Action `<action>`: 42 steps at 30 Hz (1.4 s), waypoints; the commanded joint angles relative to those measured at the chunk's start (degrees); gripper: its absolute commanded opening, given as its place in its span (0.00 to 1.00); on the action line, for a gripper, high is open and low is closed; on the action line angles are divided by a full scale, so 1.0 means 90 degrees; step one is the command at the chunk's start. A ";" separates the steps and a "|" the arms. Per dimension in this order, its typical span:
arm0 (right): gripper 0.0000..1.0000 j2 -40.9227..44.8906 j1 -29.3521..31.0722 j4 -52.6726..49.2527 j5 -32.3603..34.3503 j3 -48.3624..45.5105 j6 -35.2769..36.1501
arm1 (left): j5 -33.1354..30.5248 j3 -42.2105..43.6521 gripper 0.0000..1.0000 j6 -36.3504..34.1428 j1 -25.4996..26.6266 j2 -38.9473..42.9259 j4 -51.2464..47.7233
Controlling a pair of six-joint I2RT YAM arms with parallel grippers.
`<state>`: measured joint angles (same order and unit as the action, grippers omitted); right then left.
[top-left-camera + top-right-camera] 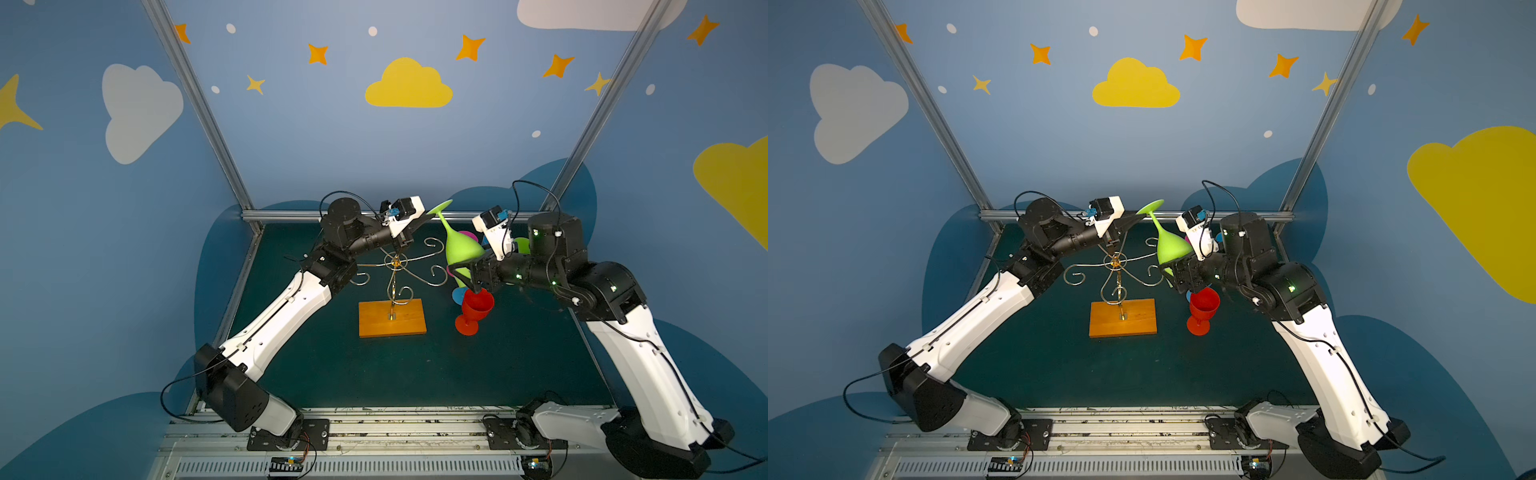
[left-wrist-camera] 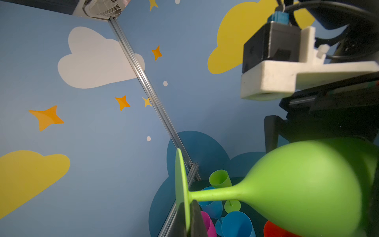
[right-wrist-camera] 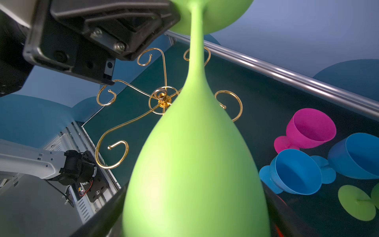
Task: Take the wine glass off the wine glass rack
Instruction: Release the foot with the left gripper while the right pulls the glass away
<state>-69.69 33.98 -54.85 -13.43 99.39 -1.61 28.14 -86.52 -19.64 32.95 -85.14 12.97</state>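
Green wine glass: foot pinched by left gripper, bowl inside spread right gripper; wine glass rack beside, red glass below.

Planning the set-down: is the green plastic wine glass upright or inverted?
Inverted: the green plastic wine glass has its foot up, bowl down, tilted.

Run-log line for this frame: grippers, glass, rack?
left gripper: shut on green wine glass foot | right gripper: around bowl, grip unclear | wine glass rack: arms bare | glass: foot up, off rack
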 commanded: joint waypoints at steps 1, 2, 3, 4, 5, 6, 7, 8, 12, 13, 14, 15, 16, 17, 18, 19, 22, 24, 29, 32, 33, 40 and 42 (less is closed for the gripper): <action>0.86 0.0320 0.0007 0.0536 -0.0275 -0.0048 0.0159 | -0.0654 0.0142 0.03 0.0888 0.0021 0.0281 0.0275; 0.86 0.0412 -0.0029 0.0634 -0.0275 -0.0048 0.0206 | -0.0720 0.0242 0.03 0.1124 0.0021 0.0307 0.0320; 0.87 0.0478 -0.0054 0.0721 -0.0275 -0.0038 0.0252 | -0.0729 0.0331 0.03 0.1313 0.0011 0.0342 0.0368; 0.87 0.0579 -0.0096 0.0811 -0.0275 -0.0038 0.0314 | -0.0716 0.0430 0.03 0.1533 0.0018 0.0386 0.0392; 0.88 0.0687 -0.0125 0.0889 -0.0317 -0.0045 0.0358 | -0.0732 0.0509 0.03 0.1761 0.0011 0.0423 0.0395; 0.88 0.0768 -0.0151 0.0943 -0.0349 -0.0049 0.0400 | -0.0739 0.0556 0.03 0.1942 0.0000 0.0455 0.0394; 0.88 0.0866 -0.0188 0.0988 -0.0378 -0.0038 0.0435 | -0.0756 0.0603 0.03 0.2150 -0.0017 0.0484 0.0390; 0.88 0.0966 -0.0202 0.1013 -0.0415 -0.0028 0.0451 | -0.0768 0.0651 0.03 0.2373 -0.0042 0.0501 0.0389; 0.88 0.1341 -0.0263 0.1072 -0.0394 -0.0083 0.0503 | -0.0712 0.0798 0.03 0.3030 -0.0208 0.0558 0.0517; 0.88 0.1439 -0.0269 0.1075 -0.0299 -0.0132 0.0505 | -0.0627 0.0847 0.03 0.3225 -0.0272 0.0582 0.0635; 0.88 0.1520 -0.0283 0.1077 -0.0187 -0.0177 0.0493 | -0.0528 0.0894 0.03 0.3381 -0.0323 0.0597 0.0743; 0.87 0.1608 -0.0291 0.1075 -0.0066 -0.0233 0.0493 | -0.0410 0.0930 0.03 0.3564 -0.0380 0.0613 0.0869; 0.86 0.1689 -0.0297 0.1075 0.0052 -0.0310 0.0492 | -0.0321 0.0941 0.03 0.3707 -0.0423 0.0626 0.0952; 0.85 0.1739 -0.0306 0.1080 0.0149 -0.0382 0.0494 | -0.0275 0.0932 0.03 0.3774 -0.0445 0.0642 0.0961; 0.84 0.1788 -0.0303 0.1090 0.0266 -0.0458 0.0490 | -0.0235 0.0899 0.03 0.3811 -0.0450 0.0643 0.0936; 0.83 0.1823 -0.0318 0.1119 0.0402 -0.0560 0.0479 | -0.0193 0.0874 0.03 0.3813 -0.0455 0.0652 0.0913; 0.77 0.1893 -0.0334 0.1394 0.0813 -0.0924 0.0567 | -0.0140 0.0863 0.03 0.3826 -0.0464 0.0649 0.0900; 0.74 0.1861 -0.0369 0.1553 0.0906 -0.1059 0.0601 | -0.0080 0.0873 0.03 0.3875 -0.0477 0.0651 0.0901; 0.74 0.1525 -0.0513 0.1759 0.0770 -0.0928 0.0675 | -0.0024 0.0956 0.03 0.3900 -0.0477 0.0701 0.0935; 0.72 0.1238 -0.0581 0.1815 0.0512 -0.0726 0.0620 | 0.0090 0.0967 0.03 0.3919 -0.0477 0.0712 0.0950; 0.72 0.1154 -0.0590 0.1859 0.0470 -0.0684 0.0605 | 0.0121 0.0981 0.03 0.3934 -0.0477 0.0728 0.0955; 0.52 0.0815 -0.0766 0.2090 0.0106 -0.0530 0.0439 | 0.0363 0.0979 0.03 0.3916 -0.0477 0.0711 0.0877; 0.34 0.0736 -0.0793 0.2081 -0.0059 -0.0443 0.0371 | 0.0306 0.0947 0.03 0.3881 -0.0499 0.0691 0.0798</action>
<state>-62.59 27.44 -38.30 -11.75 93.14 2.52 28.93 -78.06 14.96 28.64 -80.09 19.53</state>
